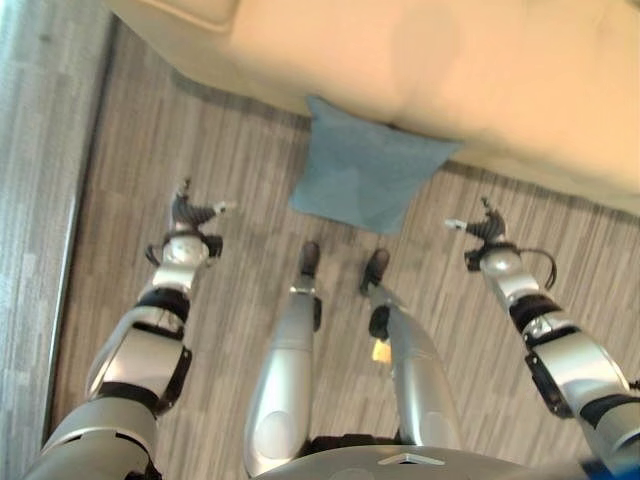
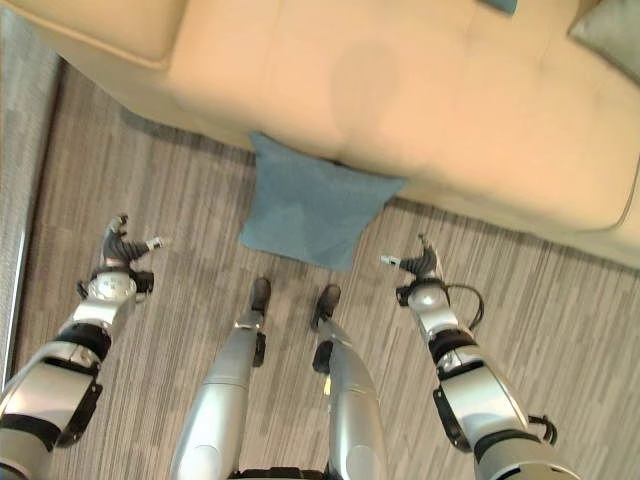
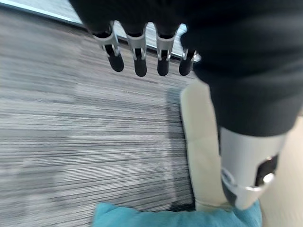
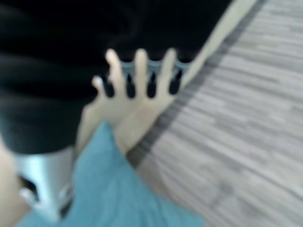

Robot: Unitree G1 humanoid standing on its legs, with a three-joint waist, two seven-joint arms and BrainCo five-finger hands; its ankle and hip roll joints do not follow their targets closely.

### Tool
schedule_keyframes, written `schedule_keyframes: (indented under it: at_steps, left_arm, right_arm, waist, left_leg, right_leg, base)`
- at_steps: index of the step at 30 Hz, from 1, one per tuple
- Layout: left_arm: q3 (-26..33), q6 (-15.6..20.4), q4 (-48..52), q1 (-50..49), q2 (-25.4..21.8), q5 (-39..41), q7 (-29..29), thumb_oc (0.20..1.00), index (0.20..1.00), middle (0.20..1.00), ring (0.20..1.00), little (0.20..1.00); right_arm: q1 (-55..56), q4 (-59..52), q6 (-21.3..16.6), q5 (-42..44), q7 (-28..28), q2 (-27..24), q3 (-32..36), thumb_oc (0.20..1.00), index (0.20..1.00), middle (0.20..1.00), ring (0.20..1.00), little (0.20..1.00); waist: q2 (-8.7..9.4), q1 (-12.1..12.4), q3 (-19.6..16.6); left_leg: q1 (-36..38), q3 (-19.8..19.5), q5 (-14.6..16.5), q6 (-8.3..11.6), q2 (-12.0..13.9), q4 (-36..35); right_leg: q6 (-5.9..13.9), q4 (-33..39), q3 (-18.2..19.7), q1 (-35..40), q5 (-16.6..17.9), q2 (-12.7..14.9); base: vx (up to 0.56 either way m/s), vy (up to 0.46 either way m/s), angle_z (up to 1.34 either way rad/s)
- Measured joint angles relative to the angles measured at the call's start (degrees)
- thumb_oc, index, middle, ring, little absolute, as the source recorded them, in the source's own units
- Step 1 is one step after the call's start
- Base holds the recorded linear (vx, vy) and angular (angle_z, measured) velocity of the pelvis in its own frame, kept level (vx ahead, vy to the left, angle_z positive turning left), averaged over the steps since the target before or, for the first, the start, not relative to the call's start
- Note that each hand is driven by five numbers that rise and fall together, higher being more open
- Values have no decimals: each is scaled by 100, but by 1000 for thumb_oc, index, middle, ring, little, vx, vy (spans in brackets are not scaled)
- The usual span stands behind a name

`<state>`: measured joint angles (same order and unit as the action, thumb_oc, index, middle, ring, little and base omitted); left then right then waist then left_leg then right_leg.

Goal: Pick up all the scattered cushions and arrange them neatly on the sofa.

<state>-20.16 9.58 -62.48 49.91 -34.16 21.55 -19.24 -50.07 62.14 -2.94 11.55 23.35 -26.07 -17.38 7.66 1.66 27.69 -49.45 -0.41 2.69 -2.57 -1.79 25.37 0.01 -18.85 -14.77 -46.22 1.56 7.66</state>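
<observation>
A blue cushion (image 1: 362, 172) lies on the floor straight ahead, its far edge tucked against the front of the beige sofa (image 1: 480, 70). My left hand (image 1: 190, 212) hangs open over the floor to the cushion's left, a short way off. To the cushion's right, my right hand (image 1: 482, 226) is also open and apart from it. Neither hand holds anything. The left wrist view shows straight fingers (image 3: 140, 54) above bare floor, with the cushion's edge (image 3: 170, 218) beyond. In the right wrist view the cushion (image 4: 113, 189) lies close beside the hand.
A grey cushion (image 2: 612, 35) rests on the sofa seat at the far right, with a corner of a teal one (image 2: 500, 4) near it. Striped wood-look floor (image 1: 230, 140) runs along the sofa front. A paler grey strip (image 1: 40, 200) borders the left.
</observation>
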Motion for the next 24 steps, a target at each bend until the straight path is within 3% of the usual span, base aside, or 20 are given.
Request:
schedule_keyframes:
  at_steps: [3,8,24]
  left_arm:
    - [-55,34,-30,579,12,56,2,1000,1000,1000,1000,1000]
    - [-232,87,-188,1288,62,440,-16,1000,1000,1000,1000,1000]
    - [-469,88,-184,2547,-209,673,-182,1000,1000,1000,1000,1000]
  right_arm:
    - [-767,-110,-55,177,177,-100,-30,1000,1000,1000,1000,1000]
    - [-1365,-108,-119,393,414,-313,-236,1000,1000,1000,1000,1000]
    - [-2109,-256,-291,624,733,-913,-479,1000,1000,1000,1000,1000]
  waist:
    - [25,-196,262]
    - [-11,-385,164]
    - [-162,-423,33]
  left_leg:
    - [-433,110,-13,-1,-5,202]
    - [-1364,214,42,14,-1,580]
    - [-3668,305,71,96,42,1560]
  right_leg:
    - [-24,-263,163,-532,-1,43]
    - [-85,-807,341,-1602,-91,81]
    - [-339,-2012,540,-4086,-258,123]
  base:
    - [45,-38,-15]
    - [46,-47,-8]
    - [48,-36,0]
